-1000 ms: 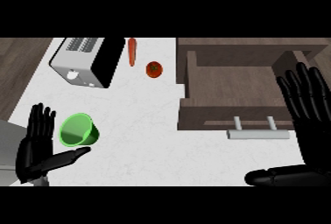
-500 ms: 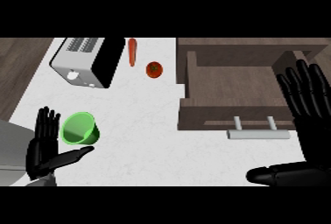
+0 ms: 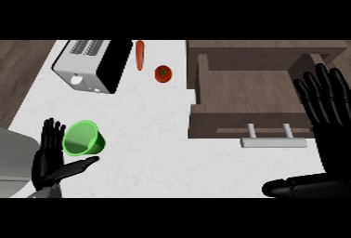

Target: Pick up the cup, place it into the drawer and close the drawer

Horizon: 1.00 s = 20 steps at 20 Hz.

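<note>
**Left hand beside cup, drawer waiting open**

Green cup [image 3: 84, 138] standing upright on the white counter [image 3: 158, 153], mouth turned up toward the camera, well to the left of the drawer [image 3: 250, 95]. Left hand [image 3: 52, 158] just beside it on the cup's left, fingers straight and upright, thumb stretched out under the cup's lower edge. Nothing held; contact with the cup hard to judge, at most a brush along the rim. Probably placed so to close around the cup from the side, palm facing it.

Drawer pulled out and open, brown inside bare, pale handle [image 3: 272, 141] on the near front. Left open, most likely, to take the cup before being pushed shut.

Right hand [image 3: 323, 100] at the view's right edge over the drawer's right side, fingers straight and spread upward, holding nothing; resting.

Toaster [image 3: 93, 65], carrot [image 3: 139, 55] and tomato [image 3: 162, 73] at the far side of the counter, well apart from the cup and no part of the job.

Grasp not yet made; lift, placing and closing all to come.
</note>
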Motion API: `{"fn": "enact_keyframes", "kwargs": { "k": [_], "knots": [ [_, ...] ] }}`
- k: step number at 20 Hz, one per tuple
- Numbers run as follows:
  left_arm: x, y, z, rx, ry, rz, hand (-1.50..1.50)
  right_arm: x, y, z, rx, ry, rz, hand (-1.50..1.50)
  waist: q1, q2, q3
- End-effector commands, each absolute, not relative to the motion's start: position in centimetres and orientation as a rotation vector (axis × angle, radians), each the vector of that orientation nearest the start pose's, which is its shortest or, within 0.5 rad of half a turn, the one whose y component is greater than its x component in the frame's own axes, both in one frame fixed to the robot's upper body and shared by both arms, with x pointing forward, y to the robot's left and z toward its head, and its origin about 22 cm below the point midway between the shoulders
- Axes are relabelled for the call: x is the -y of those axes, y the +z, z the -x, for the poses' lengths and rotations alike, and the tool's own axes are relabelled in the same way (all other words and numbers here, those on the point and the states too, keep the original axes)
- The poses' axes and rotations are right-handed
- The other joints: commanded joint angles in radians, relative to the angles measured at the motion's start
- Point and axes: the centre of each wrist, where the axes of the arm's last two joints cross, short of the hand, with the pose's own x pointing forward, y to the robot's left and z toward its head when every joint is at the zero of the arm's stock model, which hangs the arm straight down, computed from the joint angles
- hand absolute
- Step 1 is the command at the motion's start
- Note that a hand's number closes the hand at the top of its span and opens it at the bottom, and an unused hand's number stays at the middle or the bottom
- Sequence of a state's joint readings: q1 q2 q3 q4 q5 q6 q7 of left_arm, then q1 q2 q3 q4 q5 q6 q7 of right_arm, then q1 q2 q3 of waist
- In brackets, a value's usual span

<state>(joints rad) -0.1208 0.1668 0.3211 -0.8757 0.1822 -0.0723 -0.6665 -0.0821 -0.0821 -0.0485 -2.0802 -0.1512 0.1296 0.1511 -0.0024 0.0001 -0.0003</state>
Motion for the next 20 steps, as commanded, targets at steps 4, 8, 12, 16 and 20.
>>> {"fn": "enact_keyframes", "kwargs": {
  "k": [4, 8, 12, 16, 20],
  "knots": [
    [-33.5, -14.0, -21.4, 1.69, 0.278, -0.209, -1.5, 24.9, 12.9, -22.6, 1.999, 0.121, -0.148, -1.5, 0.0, 0.0, 0.0],
    [-34.3, -14.1, -20.8, 1.72, 0.29, -0.207, -1.5, 23.7, 14.9, -21.3, 1.999, 0.147, -0.166, -1.5, 0.0, 0.0, 0.0],
    [-34.3, -13.5, -23.2, 1.729, 0.3, -0.137, -1.5, 23.8, 13.8, -21.8, 2.003, 0.15, -0.171, -1.5, -0.001, 0.0, 0.0],
    [-34.9, -13.2, -24.6, 1.729, 0.314, -0.141, -1.5, 23.7, 13.9, -22.4, 2.001, 0.138, -0.171, -1.5, -0.002, 0.001, 0.0],
    [-34.3, -14.0, -24.3, 1.726, 0.363, -0.114, -1.5, 23.3, 14.8, -22.4, 2.018, 0.152, -0.17, -1.5, -0.002, 0.001, 0.0]
  ]
}}
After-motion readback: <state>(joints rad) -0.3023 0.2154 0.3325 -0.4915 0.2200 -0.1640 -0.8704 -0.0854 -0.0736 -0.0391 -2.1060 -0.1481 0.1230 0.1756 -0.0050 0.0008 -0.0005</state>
